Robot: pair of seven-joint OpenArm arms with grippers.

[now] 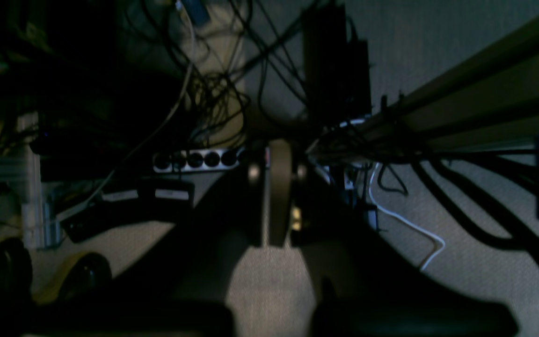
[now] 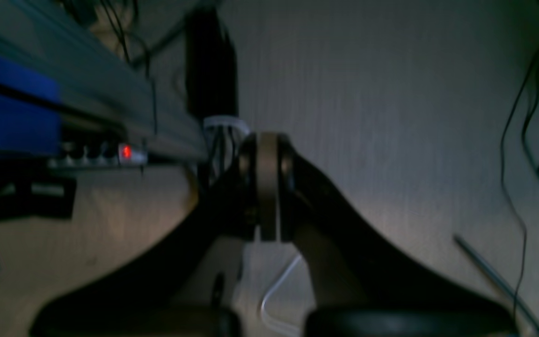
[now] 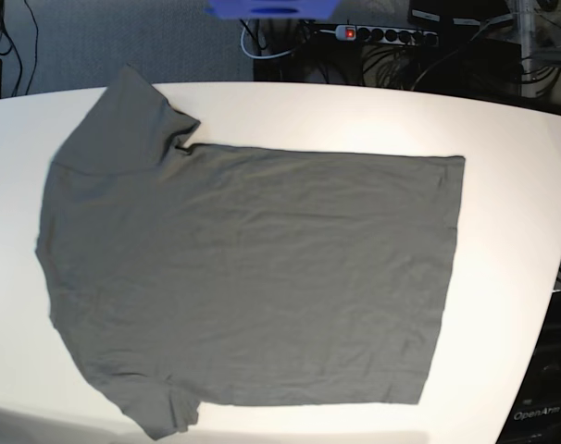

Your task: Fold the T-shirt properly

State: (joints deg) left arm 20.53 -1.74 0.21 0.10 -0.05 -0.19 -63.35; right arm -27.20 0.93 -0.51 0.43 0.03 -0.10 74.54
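T-shirt (image 3: pixel 253 277) lying flat on desk (image 3: pixel 503 185), base view only; wrist views showing left hand (image 1: pixel 279 187) and right hand (image 2: pixel 267 187) clenched, empty, over carpet.

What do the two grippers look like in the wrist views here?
Both look alike: the left gripper and right gripper have broad, curved black fingers meeting at flat tan-grey pads edged with small round fasteners. No markings or cables on them can be made out; both views are dim, the right one blurred.
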